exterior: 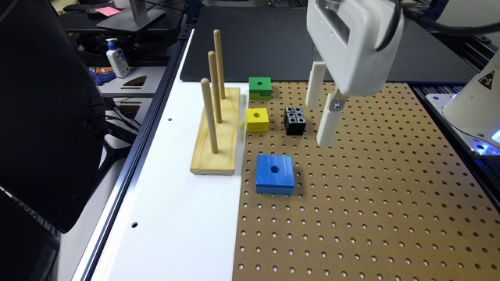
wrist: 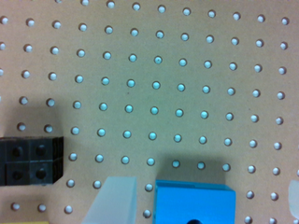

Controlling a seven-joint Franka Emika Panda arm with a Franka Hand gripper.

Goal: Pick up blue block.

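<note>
One blue block (exterior: 275, 174) lies flat on the pegboard worktop (exterior: 371, 195), apart from and below the gripper (exterior: 321, 119), toward the exterior view's left and nearer the camera, while the jaws hang parted wide, holding nothing, above bare board.

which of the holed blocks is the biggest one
The blue block, flat and square on the pegboard; the yellow block and green block beyond it are clearly smaller.
</note>
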